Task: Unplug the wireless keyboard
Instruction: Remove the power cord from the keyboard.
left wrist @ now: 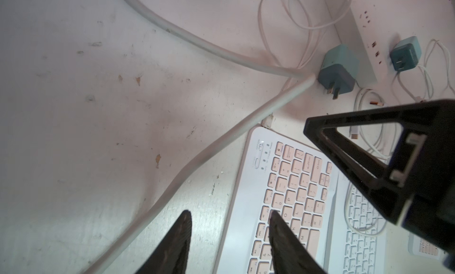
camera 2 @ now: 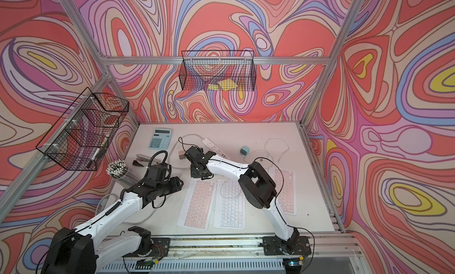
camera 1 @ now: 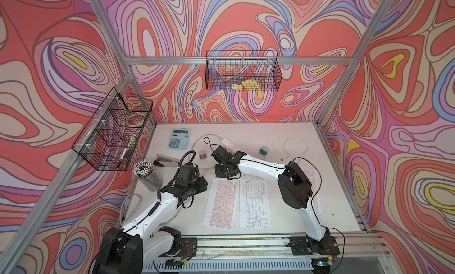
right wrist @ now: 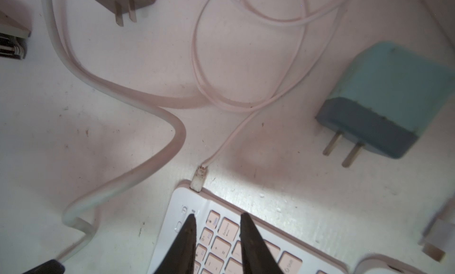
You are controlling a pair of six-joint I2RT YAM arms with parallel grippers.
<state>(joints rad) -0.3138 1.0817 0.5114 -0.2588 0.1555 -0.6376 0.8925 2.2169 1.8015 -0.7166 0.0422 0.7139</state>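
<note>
**A:** What is seen nearest the base rail?

**B:** Two flat, round-cornered plastic keyboards are laid side by side, long edges nearly touching. One is the pink-keyed wireless keyboard [camera 1: 221, 203]. The other is a white-keyed keyboard [camera 1: 254, 206], over which a thin cable loop is draped.

**A:** How are the grippers set?

**B:** The left gripper [left wrist: 230, 213] is held half-spread and empty over the pink keyboard's left edge, beside a thick, smooth power cord [left wrist: 172, 181]. The right gripper [right wrist: 218, 218] is kept narrowly parted over the far left corner, with nothing between its fingers. Just beyond it a white connector [right wrist: 198, 180] is seated in the keyboard's edge. Its thin cable [right wrist: 221, 149] is led off across the scuffed, bare tabletop [camera 1: 258, 132].

**A:** And farther out?

**B:** A teal two-pin charger [right wrist: 384, 100] is left unplugged. To its left a power strip [camera 1: 229, 144] and a calculator [camera 1: 179, 138] are found. Yellow sticky notes [camera 1: 248, 85] are held in the back wall's wire basket [camera 1: 242, 70]
</note>
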